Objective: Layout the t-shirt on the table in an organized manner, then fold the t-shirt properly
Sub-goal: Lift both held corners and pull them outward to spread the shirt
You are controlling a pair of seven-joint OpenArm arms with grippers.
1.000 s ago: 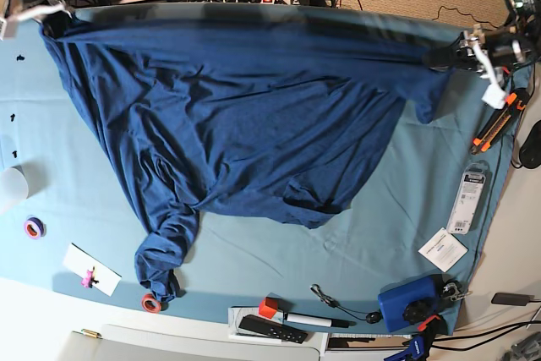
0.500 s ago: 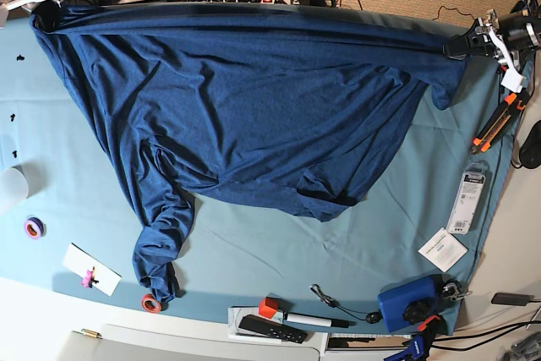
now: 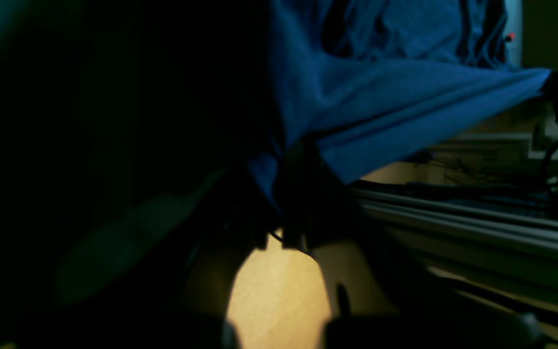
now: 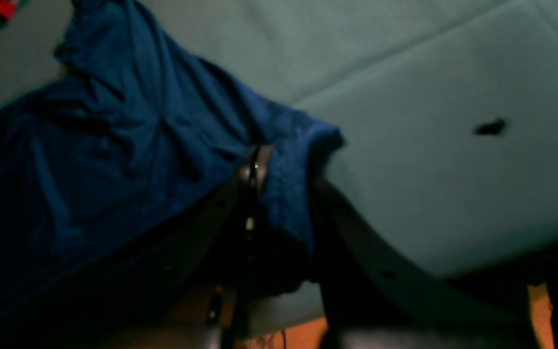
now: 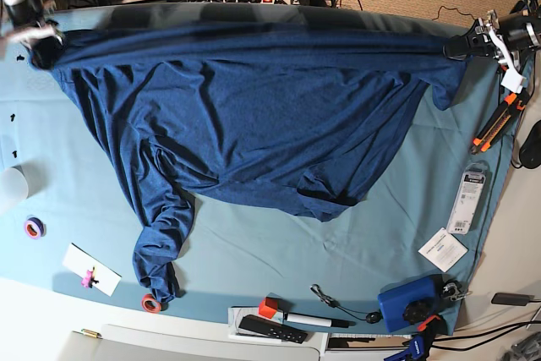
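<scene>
Shirt: the t-shirt hangs stretched between the two arms along the far edge of the worktop; its body drapes down onto the teal cover, and one sleeve trails toward the near edge beside a small red tape roll.
Left end effector: left end effector is clamped on a corner of the shirt at the far edge, on the base view's right; a short flap of cloth hangs below the grip.
Right end effector: right end effector is clamped on a bunched corner of cloth, seen close from the wrist, above the teal cover.
Handling: judged soft, light and limp; it sags between the grips and wrinkles freely, with no stiffness to hold a shape.
Where to hold: corners or hem edges look best, pinched through doubled cloth, since a thin single layer may slip.
Risk: the trailing sleeve may drag the tape roll.
</scene>
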